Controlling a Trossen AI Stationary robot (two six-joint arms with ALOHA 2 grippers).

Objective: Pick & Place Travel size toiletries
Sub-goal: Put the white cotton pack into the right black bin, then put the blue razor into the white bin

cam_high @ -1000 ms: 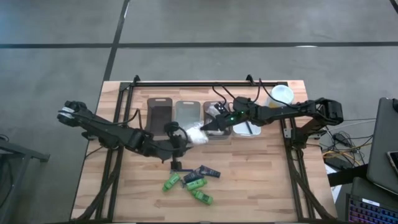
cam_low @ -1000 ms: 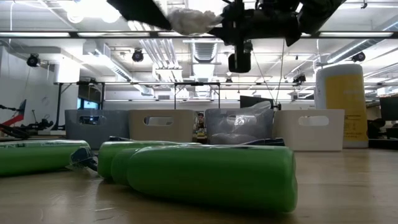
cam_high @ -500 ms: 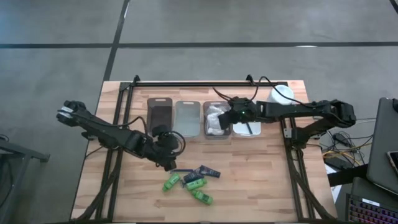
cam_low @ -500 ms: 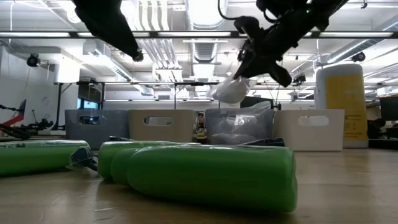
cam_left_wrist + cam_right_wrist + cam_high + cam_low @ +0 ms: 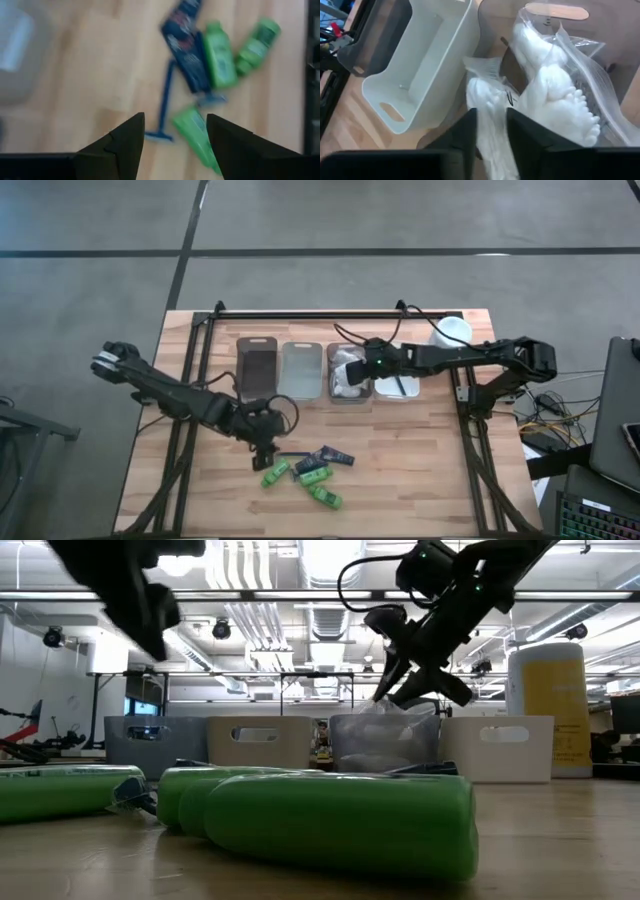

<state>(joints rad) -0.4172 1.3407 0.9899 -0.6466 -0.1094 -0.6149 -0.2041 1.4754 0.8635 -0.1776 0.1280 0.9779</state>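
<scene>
Several green bottles (image 5: 313, 475) lie on their sides in a pile near the table's near edge, with a dark tube (image 5: 336, 455) and a thin blue razor (image 5: 164, 102). My left gripper (image 5: 265, 450) hovers open just above this pile; in the left wrist view (image 5: 175, 140) the razor and a green bottle (image 5: 196, 136) show between its fingers. My right gripper (image 5: 351, 376) is over the third tray (image 5: 348, 395), letting go of a white crinkly packet (image 5: 487, 105). More white packets (image 5: 555, 95) lie in that tray. Above the white crinkly packet my right gripper parts its two fingers (image 5: 465, 132), which slant down from the table's right. The packet's crumpled upper end (image 5: 481, 67) sticks out past the fingertips. It lies in the tray, against the packets inside.
Four trays stand in a row at the far side: a dark one (image 5: 257, 368), a clear one (image 5: 302, 370), the packet tray, and a white one (image 5: 398, 387). A tall yellow cylinder with a white cap (image 5: 452, 332) stands at the far right. Bare wood lies left of the pile.
The two grippers were together at the table's middle with the white packet. My right gripper carried it toward the far edge, over the third tray, and then lowered it. My left gripper drew away toward the near edge and came down over the pile of bottles.
</scene>
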